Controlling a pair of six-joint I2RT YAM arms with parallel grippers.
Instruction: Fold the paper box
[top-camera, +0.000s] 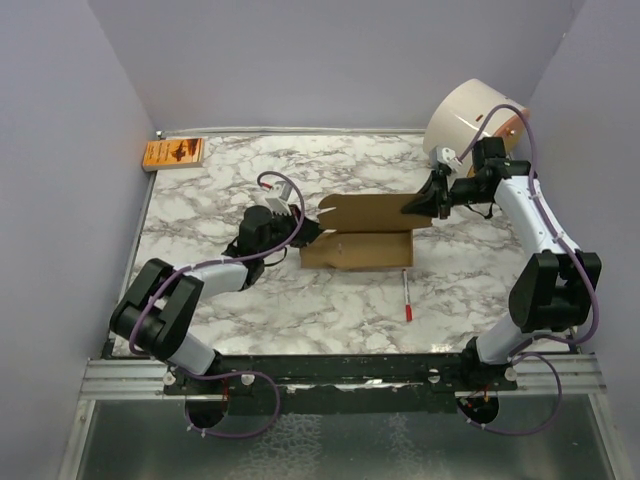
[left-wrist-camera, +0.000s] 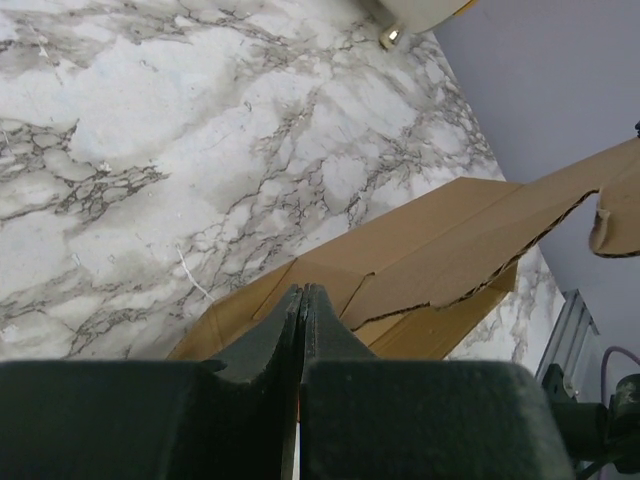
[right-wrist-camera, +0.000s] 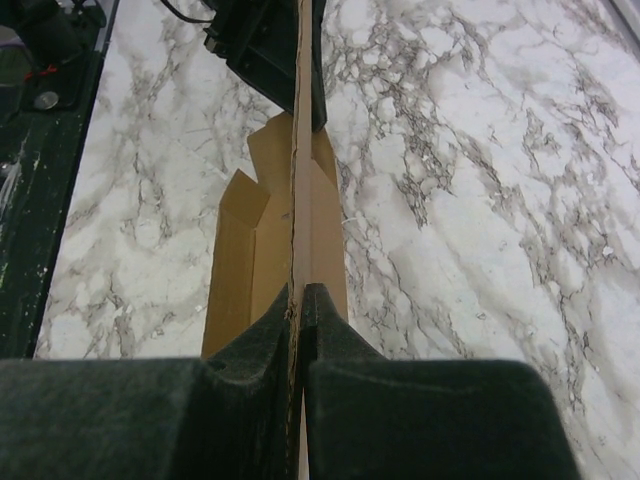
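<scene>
The box (top-camera: 360, 238) lies near-left of the roll (top-camera: 470, 115). The right end effector (top-camera: 420, 206) pinches its raised panel at the roll end, the left end effector (top-camera: 312, 231) at the far end. Opposed pulls could tear it or skew the crease.

Brown paper box (top-camera: 360, 248), grey-veined white table (top-camera: 200, 200)

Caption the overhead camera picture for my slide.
The left end effector and right end effector each pinch an end of the brown paper box on the marble table.
</scene>
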